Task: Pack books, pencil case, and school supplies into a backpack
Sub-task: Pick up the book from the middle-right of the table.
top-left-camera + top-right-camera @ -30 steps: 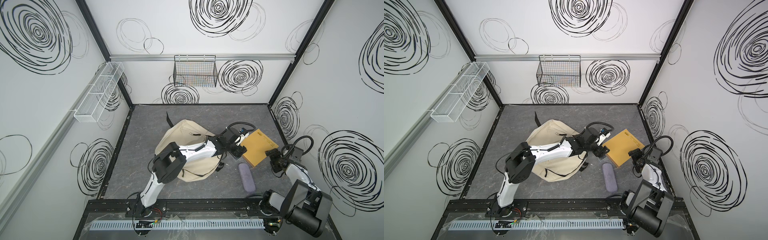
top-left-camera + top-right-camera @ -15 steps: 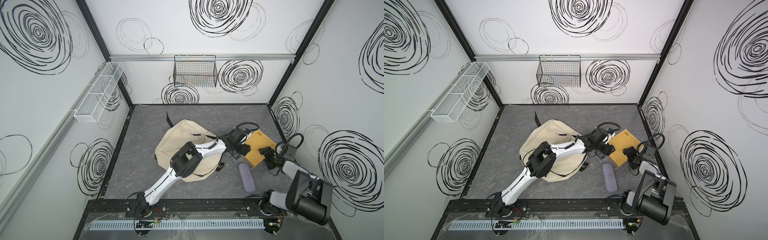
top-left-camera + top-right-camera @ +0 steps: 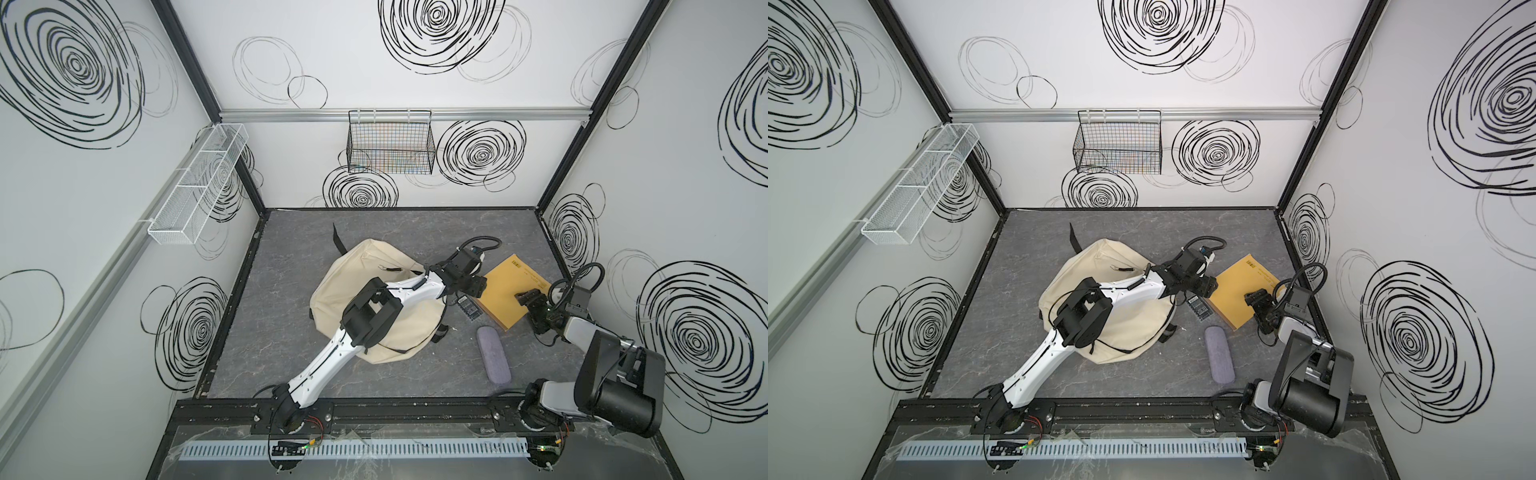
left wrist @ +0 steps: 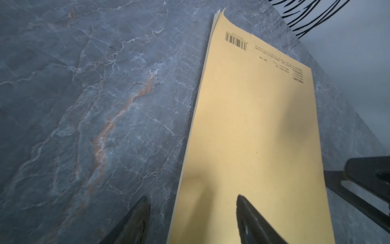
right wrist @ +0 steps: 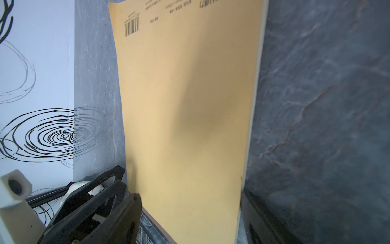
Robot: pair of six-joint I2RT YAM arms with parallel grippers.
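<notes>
One large cream canvas backpack (image 3: 365, 266) lies left of centre on the grey marbled table (image 3: 291, 257), with the left arm stretched across it. The left fingers (image 4: 135, 221) are spread apart, one over bare table and one over the single thin mustard-yellow softcover book (image 3: 505, 286), barcode printed on its cover. One small dark flat packet (image 3: 468, 308) lies just beside that edge. One lavender oblong case (image 3: 493, 360) lies nearer the front. The right fingers (image 3: 524, 297), also spread, are over the book's right part.

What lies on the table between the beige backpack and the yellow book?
The small dark packet lies there, beside the yellow book; both top views show it.
</notes>
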